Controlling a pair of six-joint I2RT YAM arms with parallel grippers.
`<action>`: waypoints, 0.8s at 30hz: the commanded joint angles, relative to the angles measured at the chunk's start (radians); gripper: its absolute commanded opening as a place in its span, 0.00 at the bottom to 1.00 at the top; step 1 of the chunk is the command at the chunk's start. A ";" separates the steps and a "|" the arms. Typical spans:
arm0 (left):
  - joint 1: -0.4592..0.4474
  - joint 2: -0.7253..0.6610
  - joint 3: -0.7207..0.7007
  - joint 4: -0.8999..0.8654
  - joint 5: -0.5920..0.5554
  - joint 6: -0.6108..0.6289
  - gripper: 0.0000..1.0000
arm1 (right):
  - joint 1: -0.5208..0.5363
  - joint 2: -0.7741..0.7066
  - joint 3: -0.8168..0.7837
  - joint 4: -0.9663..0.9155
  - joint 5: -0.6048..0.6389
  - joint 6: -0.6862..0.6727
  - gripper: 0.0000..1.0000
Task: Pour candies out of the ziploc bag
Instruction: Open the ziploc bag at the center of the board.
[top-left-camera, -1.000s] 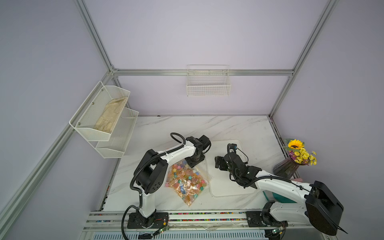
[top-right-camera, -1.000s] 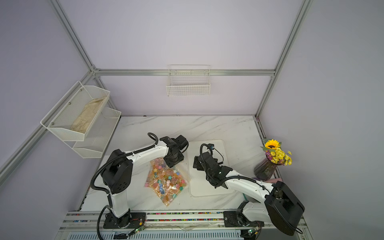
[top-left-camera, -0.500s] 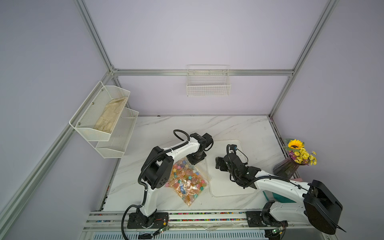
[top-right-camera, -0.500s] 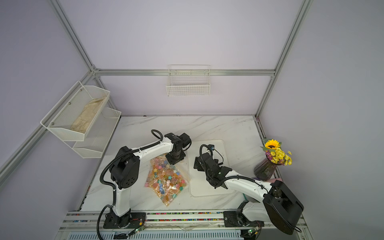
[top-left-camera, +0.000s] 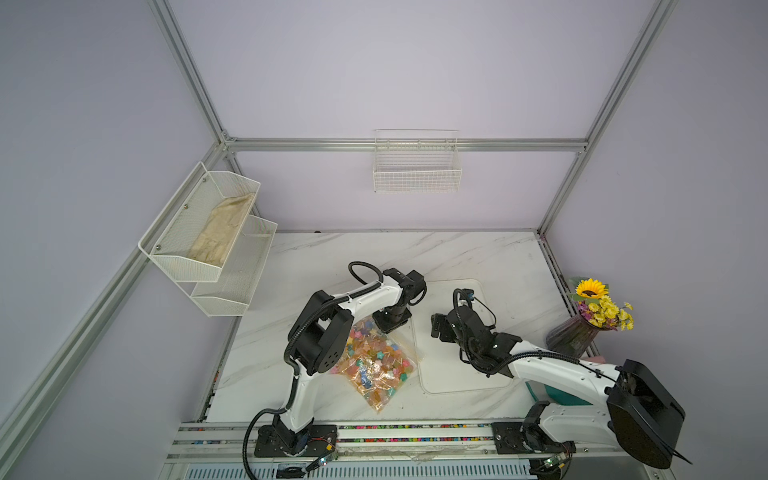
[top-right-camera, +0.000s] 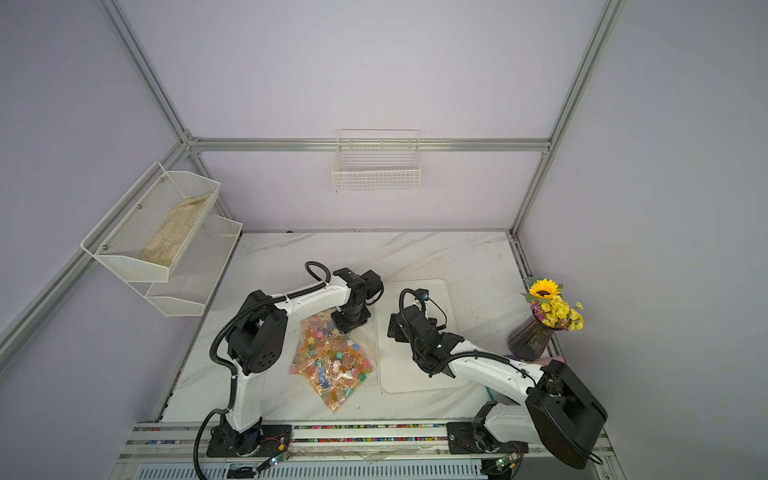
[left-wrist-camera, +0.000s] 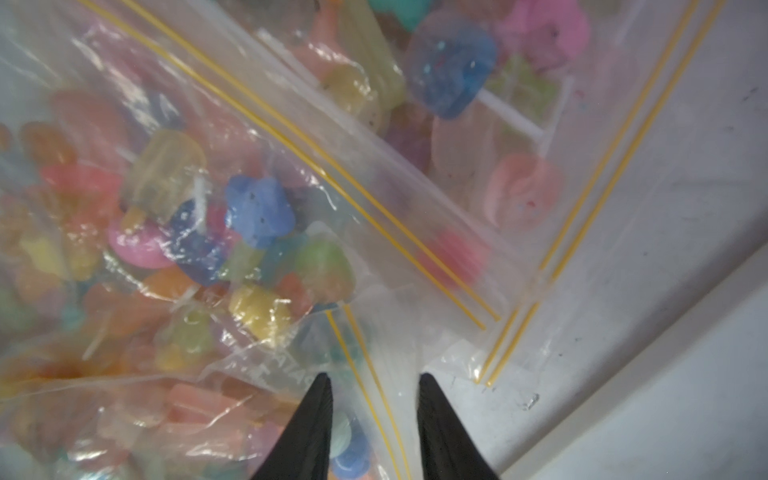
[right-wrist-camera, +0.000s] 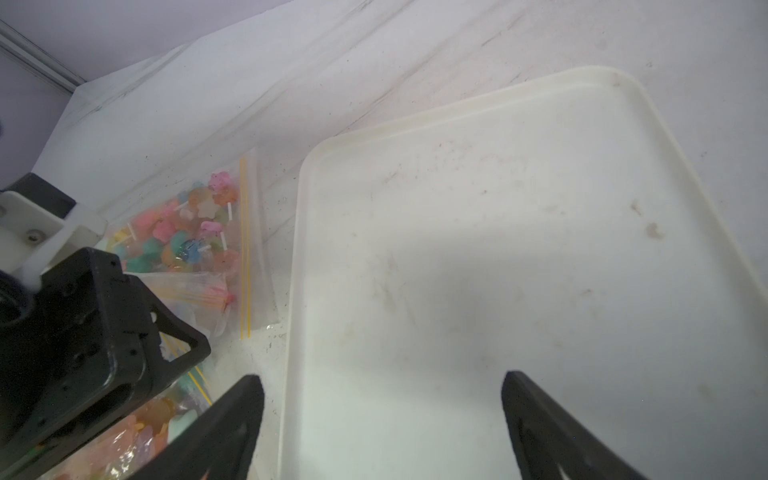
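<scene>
Evidently the left arm reaches forward, its wrist bent straight down so the left gripper (left-wrist-camera: 374, 378) meets the far corner of the ziploc bag (top-left-camera: 380, 365). Its fingers (left-wrist-camera: 316, 419) stand narrowly apart astride the yellow-lined zip edge; whether they pinch it cannot be told. The candies (top-left-camera: 374, 361) sit inside the bag, which lies on the marble table (top-left-camera: 332, 257) just beside the white tray (top-left-camera: 457, 382). The right arm stretches low over that tray, right gripper (right-wrist-camera: 382, 378) spread wide and holding nothing.
</scene>
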 joint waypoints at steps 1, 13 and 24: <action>-0.002 0.000 0.082 -0.021 0.001 -0.013 0.33 | 0.003 -0.002 -0.009 0.012 0.023 -0.009 0.92; -0.012 -0.002 0.068 -0.022 0.005 -0.019 0.12 | 0.002 -0.004 -0.007 0.013 0.026 -0.015 0.93; -0.020 0.006 0.058 -0.020 0.008 -0.025 0.03 | 0.003 -0.021 -0.003 0.006 0.029 -0.021 0.93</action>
